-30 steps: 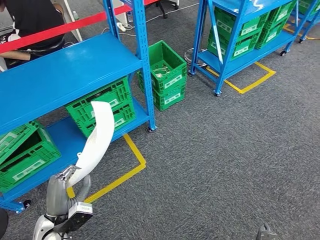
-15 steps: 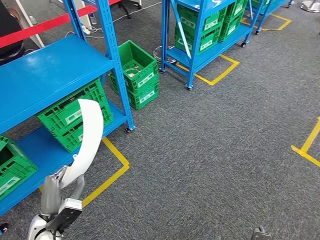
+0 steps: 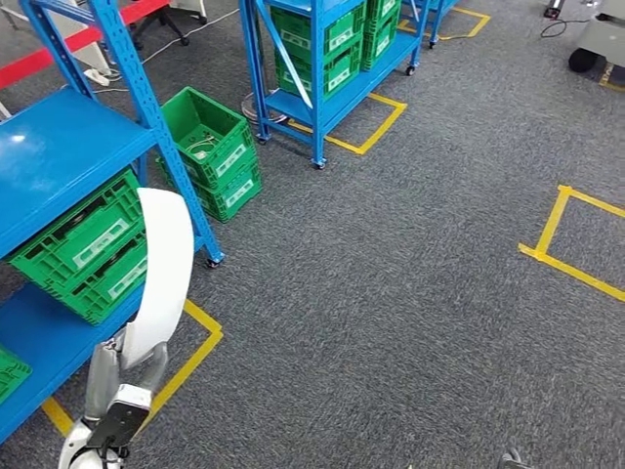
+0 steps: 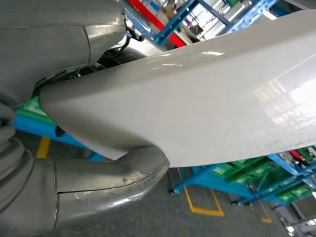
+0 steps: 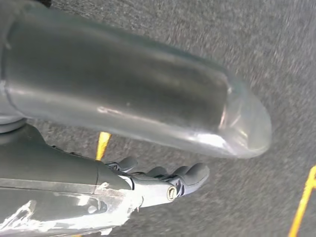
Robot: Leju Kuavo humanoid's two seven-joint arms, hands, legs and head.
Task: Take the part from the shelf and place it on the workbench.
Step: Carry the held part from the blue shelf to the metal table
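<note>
- The left hand (image 3: 133, 366) grips the lower end of the long, curved, glossy white plastic part (image 3: 158, 278), which rises upright in front of the blue metal shelf (image 3: 52, 156).
- Green slatted plastic crates (image 3: 88, 249) sit on that shelf's lower level, behind the part.
- The right hand (image 5: 164, 182) hangs over the grey carpet (image 3: 383, 293), fingers loosely curled and close together, holding nothing.
- Yellow tape lines (image 3: 567, 234) mark the floor.

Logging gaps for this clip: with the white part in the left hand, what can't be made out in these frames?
- Workbench: cannot be made out in the head view.
- Left hand fingers: in the left wrist view, largely covered by the white part.
- Right hand: head view's bottom edge cuts it off.
- Floor crate contents: too small.
</note>
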